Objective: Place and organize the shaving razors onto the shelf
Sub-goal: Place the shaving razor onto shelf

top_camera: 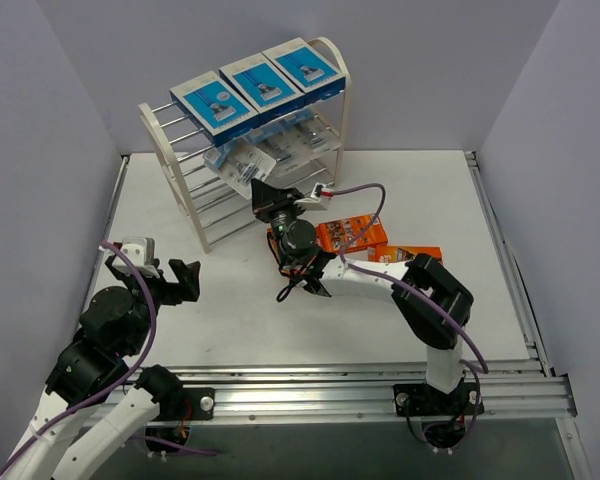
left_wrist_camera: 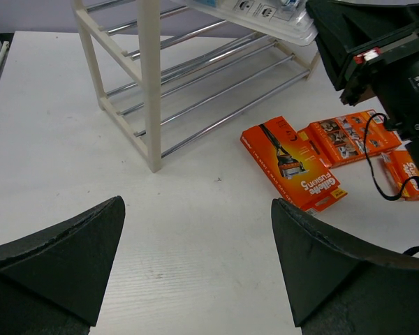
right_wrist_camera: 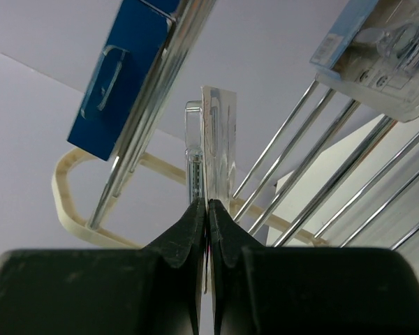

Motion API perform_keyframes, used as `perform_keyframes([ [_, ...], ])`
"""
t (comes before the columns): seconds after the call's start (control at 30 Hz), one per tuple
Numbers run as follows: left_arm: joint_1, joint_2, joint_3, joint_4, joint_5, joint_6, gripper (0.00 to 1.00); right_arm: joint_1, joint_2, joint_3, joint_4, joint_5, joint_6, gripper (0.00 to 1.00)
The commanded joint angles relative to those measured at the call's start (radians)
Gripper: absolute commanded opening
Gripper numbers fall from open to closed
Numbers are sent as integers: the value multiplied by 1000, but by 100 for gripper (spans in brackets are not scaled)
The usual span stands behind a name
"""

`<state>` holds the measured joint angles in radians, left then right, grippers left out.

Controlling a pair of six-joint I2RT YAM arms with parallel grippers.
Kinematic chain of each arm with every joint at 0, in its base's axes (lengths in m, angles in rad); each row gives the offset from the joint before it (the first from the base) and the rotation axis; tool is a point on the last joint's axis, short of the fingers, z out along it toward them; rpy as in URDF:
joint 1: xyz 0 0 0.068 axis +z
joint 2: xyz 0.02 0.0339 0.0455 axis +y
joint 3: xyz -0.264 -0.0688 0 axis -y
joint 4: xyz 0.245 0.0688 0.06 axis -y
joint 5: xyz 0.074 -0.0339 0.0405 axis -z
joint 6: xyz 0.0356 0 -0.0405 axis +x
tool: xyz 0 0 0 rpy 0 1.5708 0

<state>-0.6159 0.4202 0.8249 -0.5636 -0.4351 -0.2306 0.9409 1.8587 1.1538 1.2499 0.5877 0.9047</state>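
Three blue boxes (top_camera: 263,85) fill the shelf's (top_camera: 174,175) top tier; orange packs (top_camera: 352,235) wait on the desk (top_camera: 240,320). Right jaws pinch a blister pack (right_wrist_camera: 216,132) by its thin edge beside the rods. It could twist, snag a rod and drop. Left jaws gape apart, empty.

White table (left_wrist_camera: 195,237), shelf (left_wrist_camera: 151,84) standing, orange packs (left_wrist_camera: 293,164) lying

1. The left arm (top_camera: 110,320) sits folded near its base.
2. The left claw (left_wrist_camera: 195,209) has its fingers spread wide, with nothing between them.
3. The right arm (top_camera: 435,295) reaches forward and left, elbow bent.
4. The right claw (right_wrist_camera: 208,204) tilts upward, pinched tight on a thin clear pack (right_wrist_camera: 216,132) that stands edge-on above its tips.
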Motion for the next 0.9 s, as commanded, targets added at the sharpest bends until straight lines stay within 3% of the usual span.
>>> perform_keyframes([
  [0.0,-8,-1,-3,51,-19,8,95,16,83,92,181,50,5,0],
  [0.4,-35,-15,-1,45,-59,4,95,41,272,250,325,156,-12,0],
  [0.87,-61,-5,-4,48,-62,4,95,49,310,193,614,182,-107,0],
])
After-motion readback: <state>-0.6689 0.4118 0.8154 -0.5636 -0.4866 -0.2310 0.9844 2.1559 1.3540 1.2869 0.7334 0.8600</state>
